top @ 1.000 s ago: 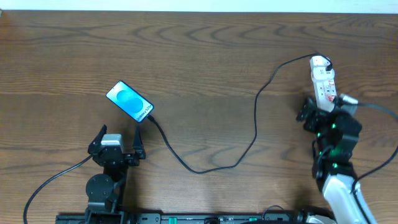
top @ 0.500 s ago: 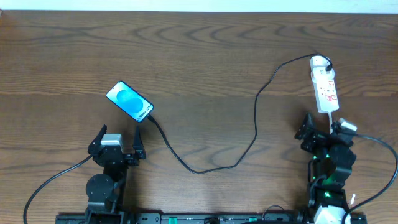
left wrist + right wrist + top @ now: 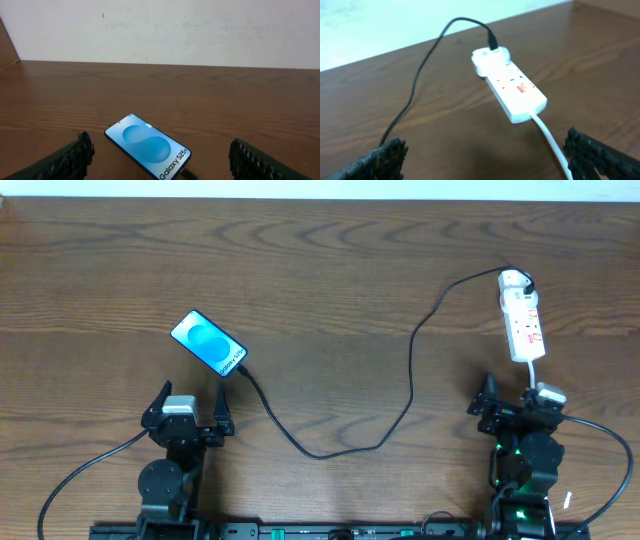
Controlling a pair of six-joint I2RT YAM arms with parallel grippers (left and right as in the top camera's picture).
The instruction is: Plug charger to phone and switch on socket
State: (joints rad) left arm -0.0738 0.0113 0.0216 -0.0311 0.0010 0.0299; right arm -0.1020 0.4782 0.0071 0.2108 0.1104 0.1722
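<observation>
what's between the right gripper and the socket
Nothing visible blocks it. The open right gripper faces the socket across the table; only the socket's own white cord trails from its near end toward the gripper.

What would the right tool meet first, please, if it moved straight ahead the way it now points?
Probably the near end of the narrow white power strip, though its white cord may come first; depth is unclear.

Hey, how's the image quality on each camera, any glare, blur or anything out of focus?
Overhead: evenly lit, no harsh shadows, though the phone text is too small to read. Left wrist: sharp, the screen lettering reads clearly without glare. Right wrist: softer, the socket markings are smeared and the wall behind is washed out.
</observation>
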